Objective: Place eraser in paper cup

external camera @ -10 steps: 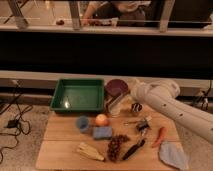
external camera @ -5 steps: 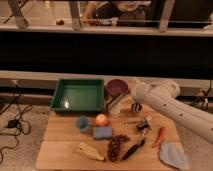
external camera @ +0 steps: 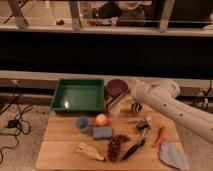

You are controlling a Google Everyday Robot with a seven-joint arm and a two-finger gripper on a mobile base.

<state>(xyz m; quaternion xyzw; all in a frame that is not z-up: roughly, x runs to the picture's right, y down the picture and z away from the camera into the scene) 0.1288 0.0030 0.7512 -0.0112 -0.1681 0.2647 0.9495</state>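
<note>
Where the white arm (external camera: pixel 170 102) bends down, hand (external camera: pixel 115 106) over paper cup (external camera: pixel 115 109), grip impossible to tell, green tray (external camera: pixel 78 95) beside.

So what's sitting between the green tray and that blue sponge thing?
In the camera view, an orange fruit lies between green tray and blue sponge. The gripper hangs right of them.

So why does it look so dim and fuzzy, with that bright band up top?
Camera view: the table is softly lit, the band behind it almost black; the window strip on top glares. Everything is blurred, so the gripper by the green tray is a smear.
</note>
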